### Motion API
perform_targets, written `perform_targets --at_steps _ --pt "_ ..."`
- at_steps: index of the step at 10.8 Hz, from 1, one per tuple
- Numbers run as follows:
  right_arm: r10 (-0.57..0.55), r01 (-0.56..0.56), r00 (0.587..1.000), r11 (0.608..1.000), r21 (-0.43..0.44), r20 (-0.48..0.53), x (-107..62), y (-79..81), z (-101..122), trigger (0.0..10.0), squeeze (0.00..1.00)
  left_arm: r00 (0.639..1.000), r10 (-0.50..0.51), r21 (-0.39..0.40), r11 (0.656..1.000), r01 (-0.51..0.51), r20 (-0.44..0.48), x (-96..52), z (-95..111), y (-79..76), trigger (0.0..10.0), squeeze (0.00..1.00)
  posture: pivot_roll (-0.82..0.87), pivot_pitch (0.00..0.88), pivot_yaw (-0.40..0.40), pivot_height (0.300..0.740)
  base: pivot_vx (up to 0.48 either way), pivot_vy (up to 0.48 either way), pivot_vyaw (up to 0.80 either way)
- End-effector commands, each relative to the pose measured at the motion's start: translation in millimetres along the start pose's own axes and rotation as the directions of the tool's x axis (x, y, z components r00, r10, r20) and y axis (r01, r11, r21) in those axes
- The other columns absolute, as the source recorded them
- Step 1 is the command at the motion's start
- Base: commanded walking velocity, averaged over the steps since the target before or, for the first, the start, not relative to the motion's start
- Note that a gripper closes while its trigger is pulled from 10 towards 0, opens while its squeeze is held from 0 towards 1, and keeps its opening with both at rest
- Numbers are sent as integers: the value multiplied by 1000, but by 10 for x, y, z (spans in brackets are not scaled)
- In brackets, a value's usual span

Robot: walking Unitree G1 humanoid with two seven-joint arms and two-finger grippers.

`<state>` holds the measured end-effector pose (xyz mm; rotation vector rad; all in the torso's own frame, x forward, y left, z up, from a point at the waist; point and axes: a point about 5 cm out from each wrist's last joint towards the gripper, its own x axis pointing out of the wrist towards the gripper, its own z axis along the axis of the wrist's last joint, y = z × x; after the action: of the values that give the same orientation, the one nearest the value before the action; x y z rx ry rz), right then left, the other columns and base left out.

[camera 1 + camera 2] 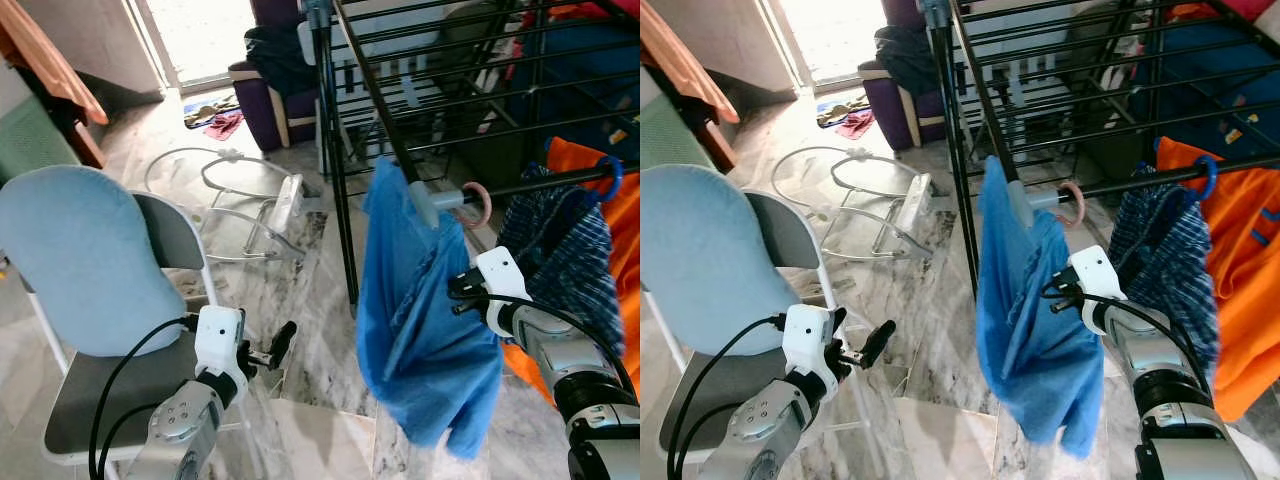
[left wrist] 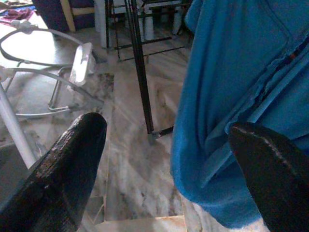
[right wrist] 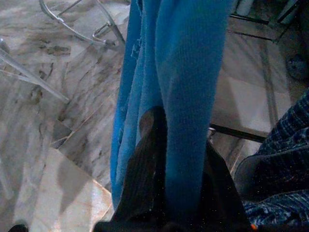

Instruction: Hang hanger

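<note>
Hovering just right of the chair (image 1: 110, 400), the left gripper (image 1: 268, 352) spreads its fingers wide, grasping nothing. Further right, the blue shirt (image 1: 420, 330) hangs by its pink-hooked hanger (image 1: 470, 203) from the rack rail (image 1: 545, 180), the right gripper (image 3: 159, 145) clenched on its cloth.

Daylight pours from the blown-out doorway (image 1: 205, 35) at top; marble floor (image 1: 300, 290) glares. Head views sharp; wrist views dimmer, near fingers (image 2: 63, 169) apparently defocused.
</note>
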<state>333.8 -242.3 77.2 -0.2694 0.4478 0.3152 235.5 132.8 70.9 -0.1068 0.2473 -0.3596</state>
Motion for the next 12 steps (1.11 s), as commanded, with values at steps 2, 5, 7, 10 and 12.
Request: perform_targets --at_steps 2,5,7,10,12 --pt "-24 24 998 1000 4 59 5 1 93 0 0 999 27 17 999 -27 -19 -11 -24 46 10000 0 -147 40 127 740 0 0 0" --pt "-95 90 981 995 37 170 13 -17 278 0 0 998 56 56 997 -56 -11 7 -7 74 10000 0 -145 35 129 740 0 0 0" --pt "-125 118 964 992 44 235 20 -23 436 0 0 995 102 55 993 -101 -2 42 13 141 10000 0 -140 11 125 740 0 0 0" --pt "-170 151 947 984 90 274 47 -39 663 1451 0 994 107 142 984 -111 35 177 165 270 10000 0 -137 0 126 740 0 0 0" --pt "-155 147 965 988 53 213 100 97 580 10000 0 992 110 183 976 -121 67 262 255 328 10000 0 -147 0 147 740 0 0 0"
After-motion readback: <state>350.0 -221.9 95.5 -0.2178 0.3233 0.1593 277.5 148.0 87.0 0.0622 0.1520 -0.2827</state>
